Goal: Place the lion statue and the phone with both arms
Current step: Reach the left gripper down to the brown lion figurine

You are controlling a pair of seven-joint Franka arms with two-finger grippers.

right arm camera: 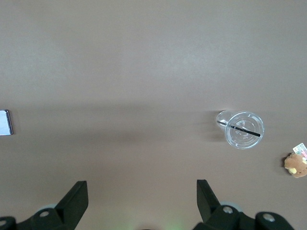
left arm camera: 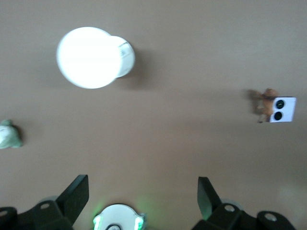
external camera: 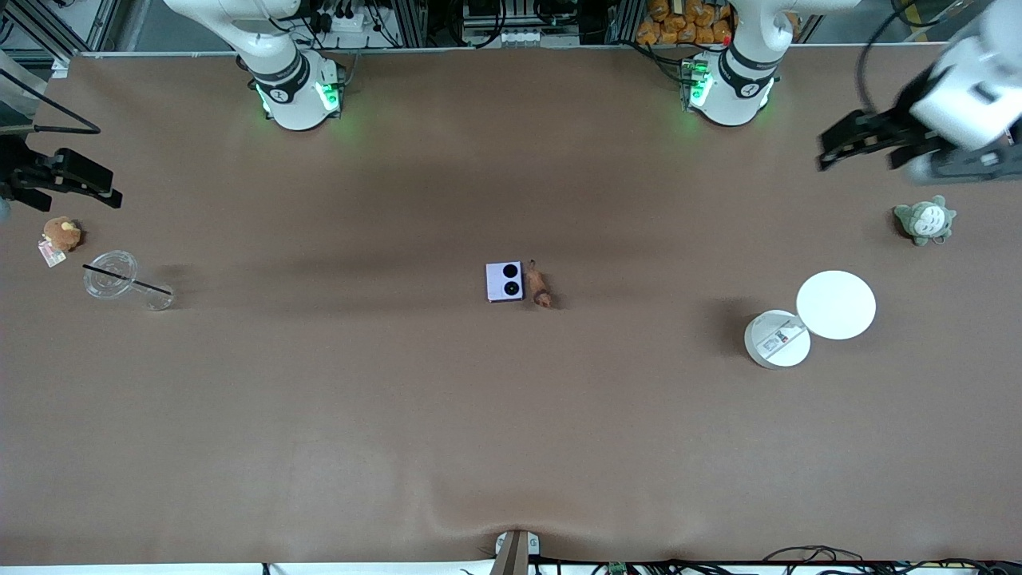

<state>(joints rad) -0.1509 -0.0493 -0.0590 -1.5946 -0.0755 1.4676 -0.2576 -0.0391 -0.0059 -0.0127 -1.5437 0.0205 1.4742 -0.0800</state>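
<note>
The phone [external camera: 505, 281], a pale lavender square with two black circles, lies flat at the table's middle. The small reddish-brown lion statue [external camera: 539, 286] lies right beside it, toward the left arm's end. In the left wrist view the phone [left arm camera: 283, 109] and the lion statue [left arm camera: 264, 103] show side by side, well away from the fingers. My left gripper [external camera: 826, 152] [left arm camera: 142, 184] hangs open and empty over the left arm's end of the table. My right gripper [external camera: 108, 192] [right arm camera: 141, 187] hangs open and empty over the right arm's end. Only the phone's edge [right arm camera: 5, 122] shows in the right wrist view.
A grey-green plush [external camera: 924, 220], a large white disc [external camera: 836, 304] and a smaller round white piece [external camera: 776, 339] sit near the left arm's end. A brown plush with a tag [external camera: 61, 233] and a clear cup with a black straw [external camera: 120, 278] lie near the right arm's end.
</note>
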